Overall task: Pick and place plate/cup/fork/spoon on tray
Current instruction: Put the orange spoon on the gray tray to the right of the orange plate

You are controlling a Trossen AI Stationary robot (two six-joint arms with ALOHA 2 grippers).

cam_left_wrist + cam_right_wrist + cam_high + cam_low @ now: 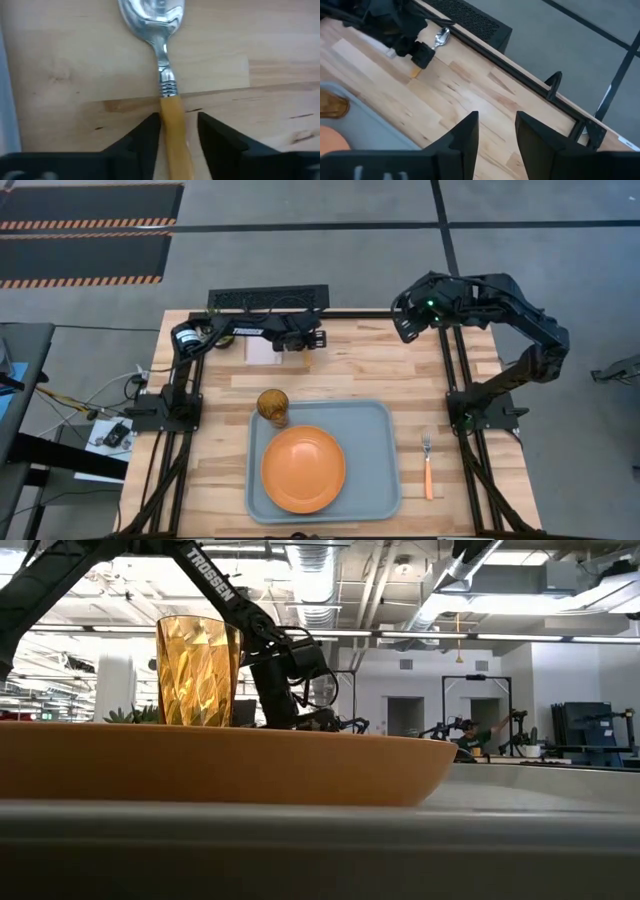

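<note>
The plate (303,469) already lies on the tray (375,420), and the cup (273,407) stands at the tray's far left corner just beside the plate, so by my reading about half the job is done. The spoon (161,55) lies on the bench (370,365) near its far edge, and the left gripper (177,127) is down over it, fingers apart, straddling the orange handle without clamping it yet; lifting it looks like the step in hand. The fork (427,463) lies on the bench to the right of the tray, untouched. The right gripper (496,130) hangs spread and empty above the bench's far right corner, waiting.
</note>
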